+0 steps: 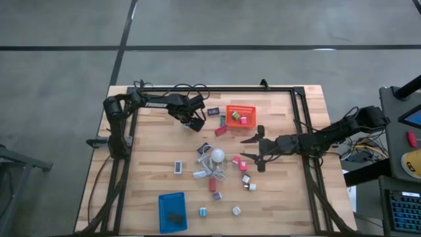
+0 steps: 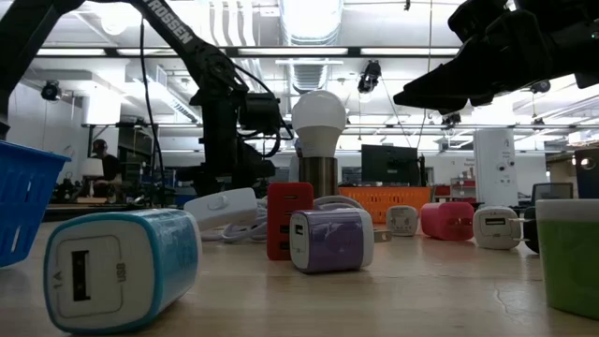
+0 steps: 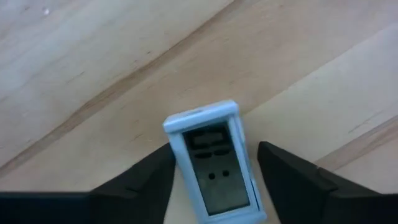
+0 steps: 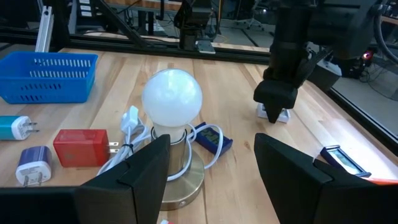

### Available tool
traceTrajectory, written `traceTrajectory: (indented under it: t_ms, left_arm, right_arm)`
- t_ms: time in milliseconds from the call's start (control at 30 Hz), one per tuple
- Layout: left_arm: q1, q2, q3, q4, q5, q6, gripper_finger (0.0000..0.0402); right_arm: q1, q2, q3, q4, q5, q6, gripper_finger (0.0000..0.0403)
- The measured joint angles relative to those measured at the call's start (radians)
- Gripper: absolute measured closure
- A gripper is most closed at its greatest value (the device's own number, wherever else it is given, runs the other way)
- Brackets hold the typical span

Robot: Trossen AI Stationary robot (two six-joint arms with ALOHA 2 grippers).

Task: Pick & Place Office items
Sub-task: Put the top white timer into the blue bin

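- Office items [image 1: 217, 172] lie scattered across the middle of the wooden worktop [image 1: 151, 141], clustered around a white round bulb [image 1: 218, 156] on its brass base with a white cord trailing beside it.
- Left hand [image 1: 195, 122], near the far left part of the worktop, hangs low over one small pale-framed rectangular item [image 3: 212, 165]; in the left wrist view that item lies flat on the wood between the two dark fingers [image 3: 142, 180], which stand spread on either side of it, close to its edges; contact cannot be made out.
- Right hand [image 1: 252, 148], reaching in from the right side, hovers above the worktop just right of the bulb with its fingers [image 4: 134, 174] spread and nothing between them.
- Orange basket [image 1: 240, 115] sits near the far edge, between the two hands, with pink and green pieces inside; a red block [image 1: 221, 130] lies just beside its near-left corner.
- Blue basket [image 1: 172, 212] stands at the near edge, left of centre, holding a dark piece.
- Red charger block [image 4: 82, 147] and a purple-and-white cube [image 4: 35, 164] lie beside the bulb's base in the right wrist view; a blue-trimmed white plug [image 2: 122, 267] rests nearest the low camera.
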Motion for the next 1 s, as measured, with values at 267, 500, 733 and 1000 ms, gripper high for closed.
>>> traceTrajectory:
  t_ms: [267,500,733,1000]
  left_arm:
    - [-0.001,-0.001,-0.006,0.005,0.007,0.029,0.0270]
    - [-0.001,-0.008,-0.012,0.010,0.006,0.132,0.0270]
    - [-0.001,-0.055,-0.024,0.017,0.002,0.209,0.0270]
    - [-0.007,-0.208,-0.138,0.206,0.020,0.311,0.0270]
  right_arm:
    - [0.000,0.000,0.000,0.000,0.000,0.000,0.0175]
    - [0.000,0.000,0.000,0.000,0.000,-0.003,0.0175]
    - [0.000,0.000,0.000,0.000,0.000,-0.006,0.0175]
    - [0.000,0.000,0.000,0.002,0.000,-0.039,0.0175]
